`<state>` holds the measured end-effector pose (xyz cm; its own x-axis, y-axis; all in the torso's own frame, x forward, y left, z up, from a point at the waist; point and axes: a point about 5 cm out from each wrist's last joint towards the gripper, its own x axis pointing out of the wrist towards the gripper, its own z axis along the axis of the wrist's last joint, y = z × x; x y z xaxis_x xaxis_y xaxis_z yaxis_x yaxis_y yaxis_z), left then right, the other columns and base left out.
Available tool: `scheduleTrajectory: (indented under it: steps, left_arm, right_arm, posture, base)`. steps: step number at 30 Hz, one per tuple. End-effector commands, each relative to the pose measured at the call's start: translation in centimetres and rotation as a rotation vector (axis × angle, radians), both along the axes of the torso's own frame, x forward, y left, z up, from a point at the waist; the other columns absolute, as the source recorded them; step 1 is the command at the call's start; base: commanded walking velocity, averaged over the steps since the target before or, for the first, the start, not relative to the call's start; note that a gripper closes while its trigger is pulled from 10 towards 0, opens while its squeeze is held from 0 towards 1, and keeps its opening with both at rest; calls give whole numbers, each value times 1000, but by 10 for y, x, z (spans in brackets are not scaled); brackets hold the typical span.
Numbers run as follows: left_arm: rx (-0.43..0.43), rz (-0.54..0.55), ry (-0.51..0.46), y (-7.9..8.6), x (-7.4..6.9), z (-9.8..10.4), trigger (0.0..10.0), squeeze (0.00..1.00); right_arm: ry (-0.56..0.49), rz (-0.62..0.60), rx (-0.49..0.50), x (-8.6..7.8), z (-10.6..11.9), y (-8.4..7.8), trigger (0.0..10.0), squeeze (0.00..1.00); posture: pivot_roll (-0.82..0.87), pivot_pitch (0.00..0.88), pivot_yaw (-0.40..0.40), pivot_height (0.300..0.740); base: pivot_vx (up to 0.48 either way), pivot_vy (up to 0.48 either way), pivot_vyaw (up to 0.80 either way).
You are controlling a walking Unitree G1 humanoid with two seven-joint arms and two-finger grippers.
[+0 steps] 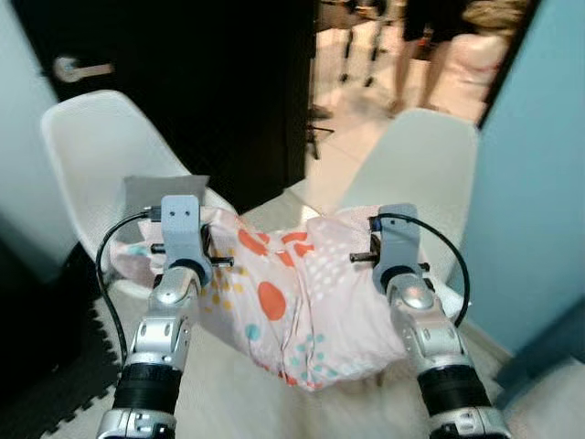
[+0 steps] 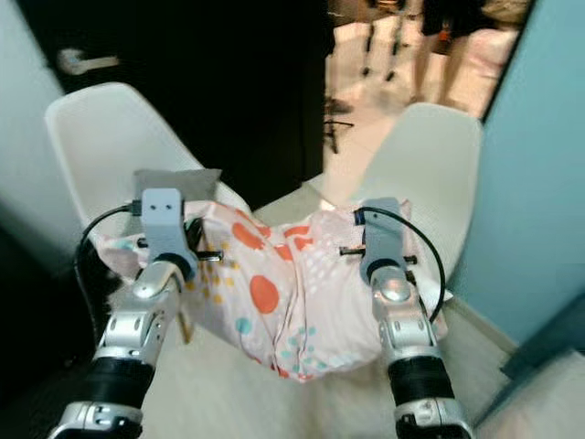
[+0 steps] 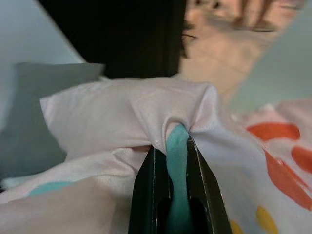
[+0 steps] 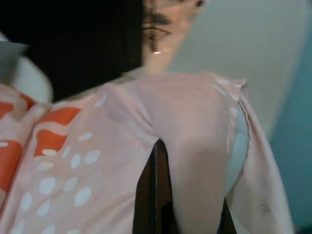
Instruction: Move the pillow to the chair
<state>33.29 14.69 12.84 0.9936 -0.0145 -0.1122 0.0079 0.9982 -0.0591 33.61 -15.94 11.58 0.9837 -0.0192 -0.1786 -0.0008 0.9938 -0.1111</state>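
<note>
Pink polka-dot pillow [image 1: 292, 302] hangs between both arms, in front of two white chairs. Left gripper [image 3: 176, 146] pinches one corner, right gripper [image 4: 187, 161] the other, fingers clamped on fabric. Best keep both grips level and carry it squarely over the right chair [image 1: 420, 160] before releasing.

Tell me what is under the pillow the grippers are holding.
The pillow hangs pinched by the left gripper and right gripper. Beige floor shows below its sagging middle; its ends cover parts of two white chairs.
</note>
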Motion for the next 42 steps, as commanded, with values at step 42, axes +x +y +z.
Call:
scheduleTrajectory:
  steps: [42]
  left_arm:
    - [0, -21, -40, -2, -2, 10, 10000, 0]
  right_arm:
    - [-45, 126, 41, 1, 10, 27, 10000, 0]
  posture:
    - [47, 70, 32, 740]
  base:
    - [70, 0, -527]
